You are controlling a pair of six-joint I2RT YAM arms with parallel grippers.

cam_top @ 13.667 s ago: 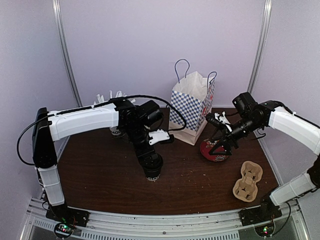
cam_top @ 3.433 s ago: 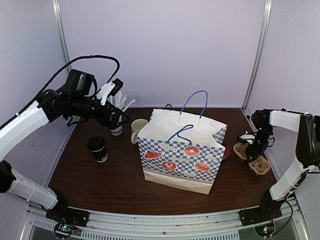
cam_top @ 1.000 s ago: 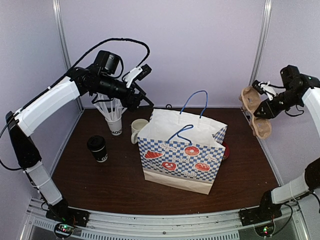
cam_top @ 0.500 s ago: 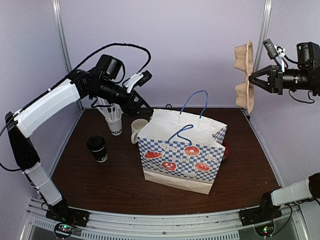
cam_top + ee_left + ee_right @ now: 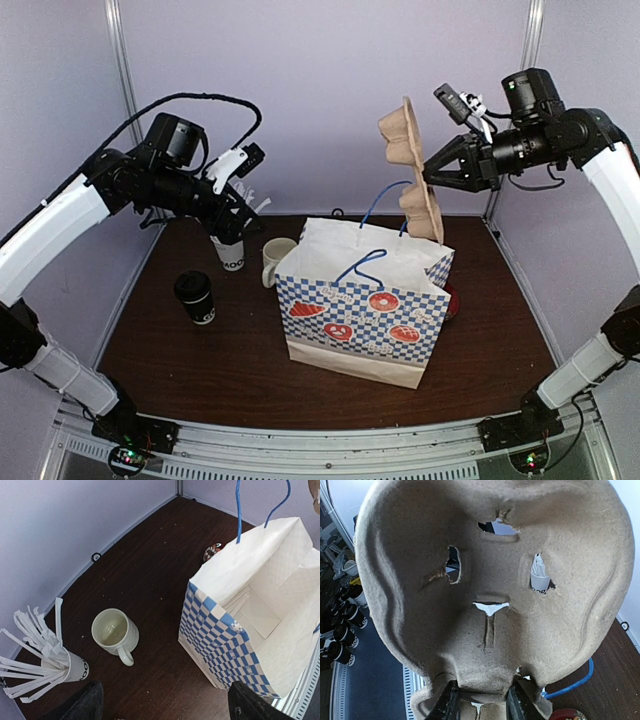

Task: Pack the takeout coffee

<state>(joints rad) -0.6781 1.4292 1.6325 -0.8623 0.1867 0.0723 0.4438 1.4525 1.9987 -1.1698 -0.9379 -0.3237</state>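
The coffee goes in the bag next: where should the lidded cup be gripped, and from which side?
Probably the cup, by its paper wall just under the lid, approached level from its left. It stands upright and round, the lid's rim should stop slipping, and the mug and bag stand to its right.

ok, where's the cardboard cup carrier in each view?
Top external: cup carrier upper centre, above the checked bag, pinched by the right tool.
Left wrist: only a brown sliver at the top right corner, probably it.
Right wrist: fills the frame.
Shared landmark: the bag's blue handle, visible in all three.
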